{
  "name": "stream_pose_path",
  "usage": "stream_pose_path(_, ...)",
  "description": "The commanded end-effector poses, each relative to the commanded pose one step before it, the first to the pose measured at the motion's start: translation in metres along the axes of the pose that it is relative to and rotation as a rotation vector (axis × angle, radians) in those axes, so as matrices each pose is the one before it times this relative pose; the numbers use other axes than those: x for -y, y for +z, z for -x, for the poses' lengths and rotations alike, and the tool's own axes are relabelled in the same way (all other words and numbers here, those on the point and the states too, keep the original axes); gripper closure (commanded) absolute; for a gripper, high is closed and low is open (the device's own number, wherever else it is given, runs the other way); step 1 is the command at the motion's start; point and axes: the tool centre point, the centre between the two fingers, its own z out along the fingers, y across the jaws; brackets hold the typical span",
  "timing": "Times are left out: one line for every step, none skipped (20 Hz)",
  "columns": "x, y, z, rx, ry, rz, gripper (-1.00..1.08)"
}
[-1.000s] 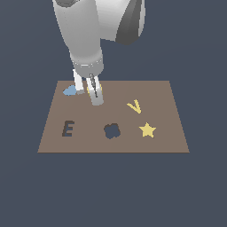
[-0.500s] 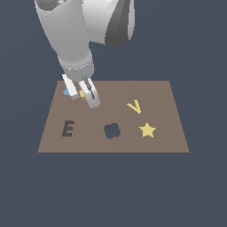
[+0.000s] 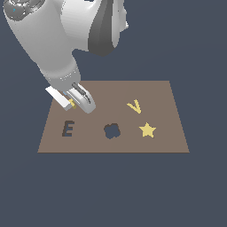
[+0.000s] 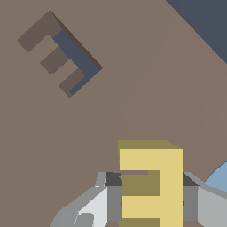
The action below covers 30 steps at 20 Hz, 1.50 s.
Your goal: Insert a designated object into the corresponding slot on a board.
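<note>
My gripper is shut on the designated object, a flat yellow E-shaped piece; in the exterior view only a sliver of the piece shows between the fingers. It hangs over the board near its far corner on the exterior view's left. The slot, a dark E-shaped cutout, lies a little nearer the front edge, below the gripper in that view. In the wrist view the slot sits apart from the held piece and is turned at an angle to it.
A dark lobed hole lies mid-board. A yellow V and a yellow star rest on the exterior view's right half. A pale blue patch shows beside the gripper in the wrist view.
The arm has swung toward the exterior view's left and nearer the E cutout, carrying the yellow piece. The blue shape at the board's far left corner is now covered by the arm.
</note>
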Motion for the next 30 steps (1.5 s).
stream_pose_path(0.00268,-0.00067,-0.01453,-0.00027,-0.10004,-0.00014,1.08)
stream_pose_path(0.00102,-0.00020,-0.00594,-0.00003,-0.03999,0.00000,1.08)
stream_pose_path(0.00105,-0.00020,-0.00589,-0.00003,-0.03969,-0.00001,1.08)
stream_pose_path(0.00104,-0.00019,-0.00573,-0.00002,-0.03862,-0.00001,1.08)
stream_pose_path(0.00103,-0.00019,-0.00556,-0.00002,-0.03749,-0.00001,1.08)
stream_pose_path(0.00103,-0.00018,-0.00539,-0.00002,-0.03632,-0.00001,1.08)
stream_pose_path(0.00102,-0.00017,-0.00521,-0.00001,-0.03511,-0.00002,1.08)
stream_pose_path(0.00101,-0.00016,-0.00502,-0.00001,-0.03386,-0.00002,1.08)
stream_pose_path(0.00100,-0.00016,-0.00483,0.00000,-0.03257,-0.00002,1.08)
stream_pose_path(0.00098,-0.00015,-0.00464,0.00000,-0.03124,-0.00002,1.08)
stream_pose_path(0.00097,-0.00014,-0.00444,0.00001,-0.02990,-0.00002,1.08)
stream_pose_path(0.00095,-0.00013,-0.00423,0.00001,-0.02851,-0.00003,1.08)
stream_pose_path(0.00092,-0.00012,-0.00402,0.00002,-0.02708,-0.00003,1.08)
stream_pose_path(0.00089,-0.00011,-0.00381,0.00002,-0.02562,-0.00003,1.08)
stream_pose_path(0.00086,-0.00010,-0.00360,0.00002,-0.02419,-0.00003,1.08)
stream_pose_path(0.00085,-0.00009,-0.00338,0.00003,-0.02276,-0.00003,1.08)
stream_pose_path(0.00082,-0.00008,-0.00316,0.00003,-0.02126,-0.00003,1.08)
stream_pose_path(0.00079,-0.00007,-0.00295,0.00004,-0.01982,-0.00003,1.08)
stream_pose_path(0.00075,-0.00006,-0.00273,0.00004,-0.01833,-0.00003,1.08)
stream_pose_path(0.00070,-0.00006,-0.00250,0.00004,-0.01679,-0.00003,1.08)
stream_pose_path(0.00065,-0.00005,-0.00227,0.00004,-0.01521,-0.00003,1.08)
stream_pose_path(0.00060,-0.00004,-0.00204,0.00004,-0.01362,-0.00003,1.08)
stream_pose_path(0.00056,-0.00003,-0.00180,0.00004,-0.01204,-0.00003,1.08)
stream_pose_path(0.00052,-0.00002,-0.00157,0.00004,-0.01045,-0.00003,1.08)
stream_pose_path(0.00048,-0.00002,-0.00133,0.00004,-0.00887,-0.00003,1.08)
stream_pose_path(0.00041,-0.00001,-0.00109,0.00004,-0.00724,-0.00003,1.08)
stream_pose_path(0.00036,0.00000,-0.00086,0.00004,-0.00565,-0.00002,1.08)
stream_pose_path(0.00027,0.00000,-0.00061,0.00003,-0.00403,-0.00002,1.08)
stream_pose_path(0.00017,0.00000,-0.00037,0.00002,-0.00239,-0.00001,1.08)
stream_pose_path(0.00000,0.00000,-0.00011,0.00001,-0.00069,0.00000,1.08)
